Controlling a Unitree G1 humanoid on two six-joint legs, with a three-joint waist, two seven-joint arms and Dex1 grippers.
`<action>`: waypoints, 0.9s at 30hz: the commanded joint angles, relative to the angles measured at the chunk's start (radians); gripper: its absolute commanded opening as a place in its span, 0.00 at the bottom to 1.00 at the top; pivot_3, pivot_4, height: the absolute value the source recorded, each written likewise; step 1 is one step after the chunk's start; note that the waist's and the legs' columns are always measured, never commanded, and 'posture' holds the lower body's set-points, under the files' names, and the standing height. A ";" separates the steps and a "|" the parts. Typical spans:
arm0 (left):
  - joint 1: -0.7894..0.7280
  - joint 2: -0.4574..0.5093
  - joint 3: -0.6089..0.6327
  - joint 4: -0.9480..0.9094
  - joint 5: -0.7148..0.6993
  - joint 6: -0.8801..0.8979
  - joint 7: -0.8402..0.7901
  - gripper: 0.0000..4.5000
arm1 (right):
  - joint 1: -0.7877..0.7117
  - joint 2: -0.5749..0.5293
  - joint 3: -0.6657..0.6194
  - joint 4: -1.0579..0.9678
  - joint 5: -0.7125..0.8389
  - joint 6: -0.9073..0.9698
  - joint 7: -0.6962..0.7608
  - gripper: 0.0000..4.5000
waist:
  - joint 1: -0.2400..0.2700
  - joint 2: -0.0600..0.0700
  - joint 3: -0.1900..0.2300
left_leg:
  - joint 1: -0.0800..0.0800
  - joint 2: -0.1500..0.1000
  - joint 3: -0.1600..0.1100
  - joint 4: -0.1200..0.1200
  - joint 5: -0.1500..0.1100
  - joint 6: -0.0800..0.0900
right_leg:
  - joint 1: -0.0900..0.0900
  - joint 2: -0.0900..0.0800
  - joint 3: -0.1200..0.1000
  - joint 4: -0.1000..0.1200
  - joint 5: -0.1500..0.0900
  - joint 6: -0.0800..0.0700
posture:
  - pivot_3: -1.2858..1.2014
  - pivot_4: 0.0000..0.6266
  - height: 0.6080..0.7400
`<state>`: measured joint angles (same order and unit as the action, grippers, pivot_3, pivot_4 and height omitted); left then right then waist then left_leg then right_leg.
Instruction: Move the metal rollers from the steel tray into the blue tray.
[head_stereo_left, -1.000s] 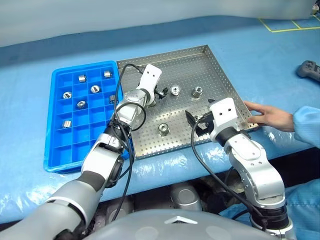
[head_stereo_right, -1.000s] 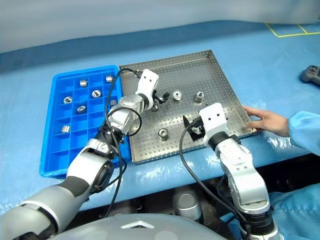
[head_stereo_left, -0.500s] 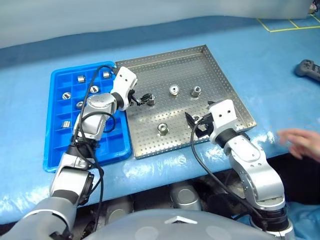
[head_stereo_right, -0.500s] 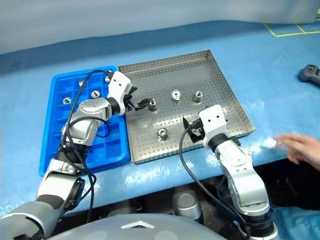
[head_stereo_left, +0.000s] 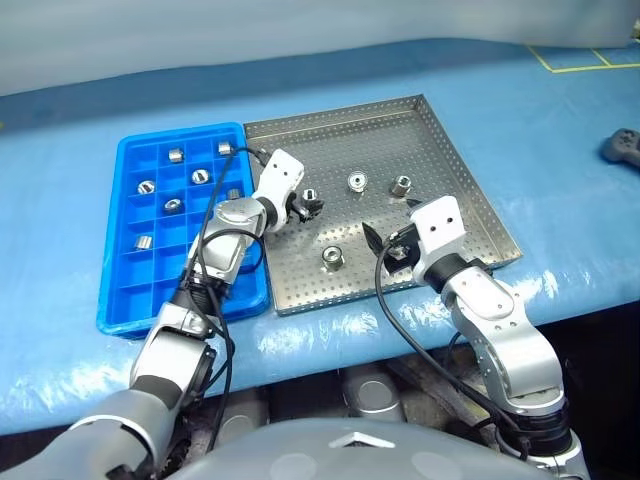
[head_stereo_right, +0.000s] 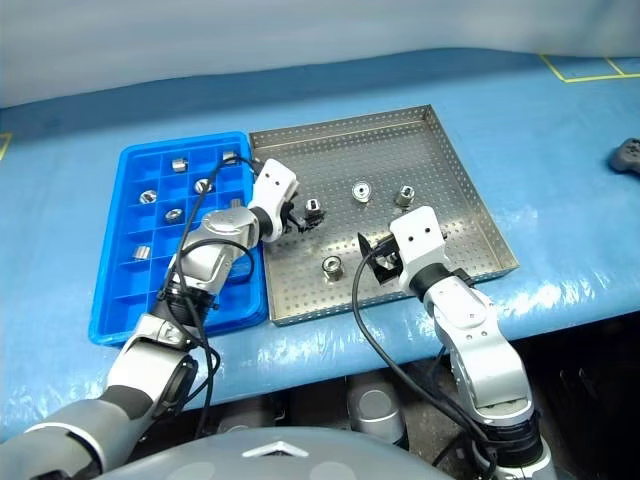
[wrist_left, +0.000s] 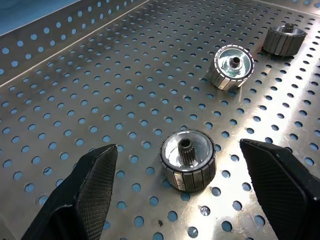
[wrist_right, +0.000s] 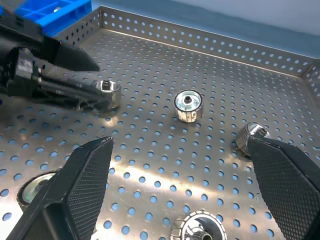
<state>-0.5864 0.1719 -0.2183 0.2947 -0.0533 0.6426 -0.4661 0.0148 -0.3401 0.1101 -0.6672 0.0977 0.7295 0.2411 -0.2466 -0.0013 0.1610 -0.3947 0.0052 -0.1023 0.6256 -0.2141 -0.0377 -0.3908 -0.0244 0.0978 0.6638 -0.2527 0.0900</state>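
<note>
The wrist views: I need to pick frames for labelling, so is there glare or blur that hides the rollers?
Left wrist view: the steel tray shows bright glare patches, yet the roller between the open left gripper's fingers is sharp. Right wrist view: the right gripper's fingers look soft up close, tray reflections are mild, and the middle roller stays clear.

Four metal rollers (head_stereo_left: 333, 257) on steel tray (head_stereo_left: 470, 200), seven in blue tray (head_stereo_left: 125, 290).
</note>
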 joint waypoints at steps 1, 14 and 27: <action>-0.013 -0.003 -0.023 0.037 0.024 0.001 -0.004 0.95 | -0.008 0.007 -0.009 -0.029 -0.004 -0.016 -0.007 1.00 | -0.003 0.000 0.000 | -0.001 0.000 0.000 0.000 0.000 0.000 | -0.001 0.000 0.000 0.000 0.000 0.000 | 0.40 0.24 1.00; -0.031 -0.040 0.042 0.063 0.002 -0.021 0.058 0.81 | -0.007 0.012 -0.006 -0.021 -0.012 -0.022 -0.004 1.00 | 0.001 0.000 0.000 | -0.001 0.000 0.000 0.001 0.000 0.000 | 0.001 0.000 0.000 0.000 0.001 0.002 | 0.40 0.24 1.00; -0.012 -0.055 0.067 0.041 -0.005 -0.056 0.070 0.53 | -0.021 0.005 0.006 -0.006 -0.021 -0.027 0.006 1.00 | 0.006 0.000 0.000 | -0.003 0.000 0.000 0.000 0.000 0.000 | -0.002 0.000 0.000 -0.002 0.001 0.002 | 0.41 0.24 1.00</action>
<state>-0.6014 0.1174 -0.1608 0.3536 -0.0553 0.6114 -0.3942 0.0062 -0.3334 0.1197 -0.6576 0.0813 0.7257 0.2437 -0.2406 -0.0010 0.1608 -0.3981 0.0048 -0.1027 0.6254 -0.2141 -0.0377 -0.3925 -0.0245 0.0979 0.6620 -0.2514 0.0920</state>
